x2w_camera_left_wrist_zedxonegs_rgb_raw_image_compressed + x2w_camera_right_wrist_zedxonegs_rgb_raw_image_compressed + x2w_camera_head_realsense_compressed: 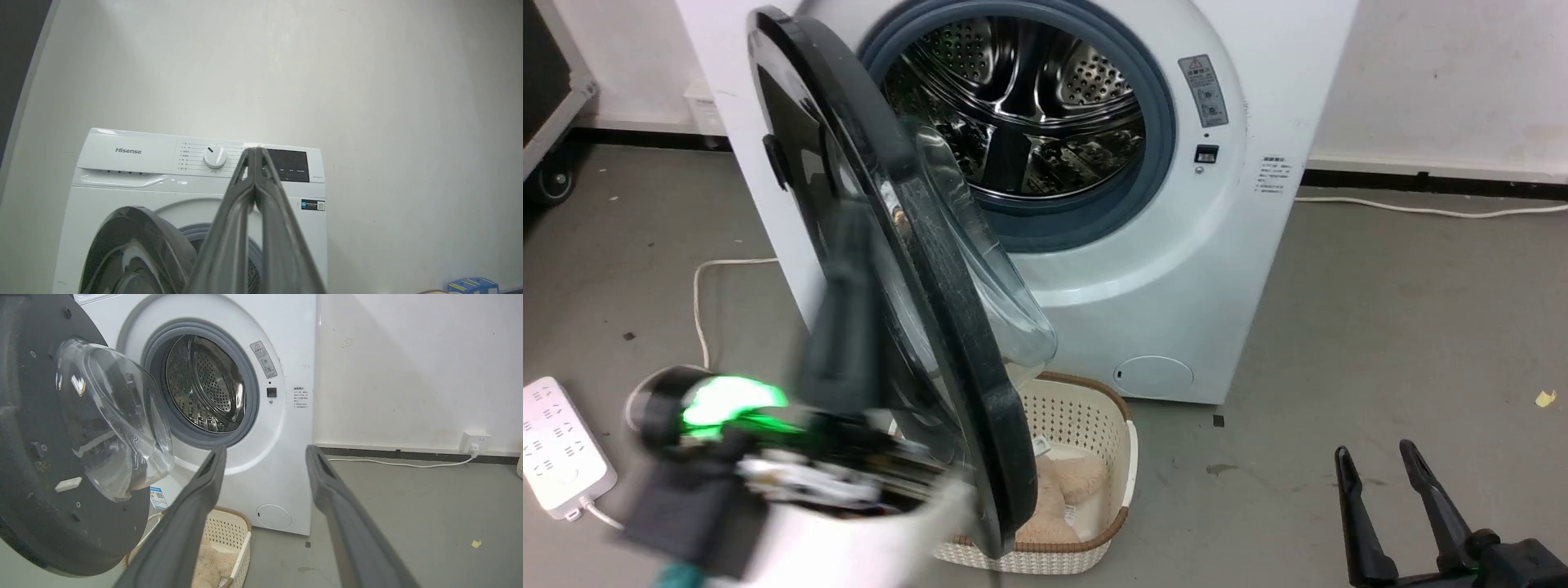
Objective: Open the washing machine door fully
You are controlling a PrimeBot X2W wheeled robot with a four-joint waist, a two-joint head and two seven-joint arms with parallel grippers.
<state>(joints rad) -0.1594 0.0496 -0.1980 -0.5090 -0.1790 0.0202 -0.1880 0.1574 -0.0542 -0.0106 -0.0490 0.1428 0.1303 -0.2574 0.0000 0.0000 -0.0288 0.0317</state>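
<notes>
A white woven basket [1131, 457] is set on the grey floor [1380, 327], and something beige and fluffy [1078, 478] is held inside it. A white power strip [560, 445] is laid at the left. A white cable [1421, 211] is run along the wall to a socket [474, 442].

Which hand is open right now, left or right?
The right hand: its two dark fingers stand wide apart, holding nothing. The left hand has its fingertips pressed together, with nothing between them.
</notes>
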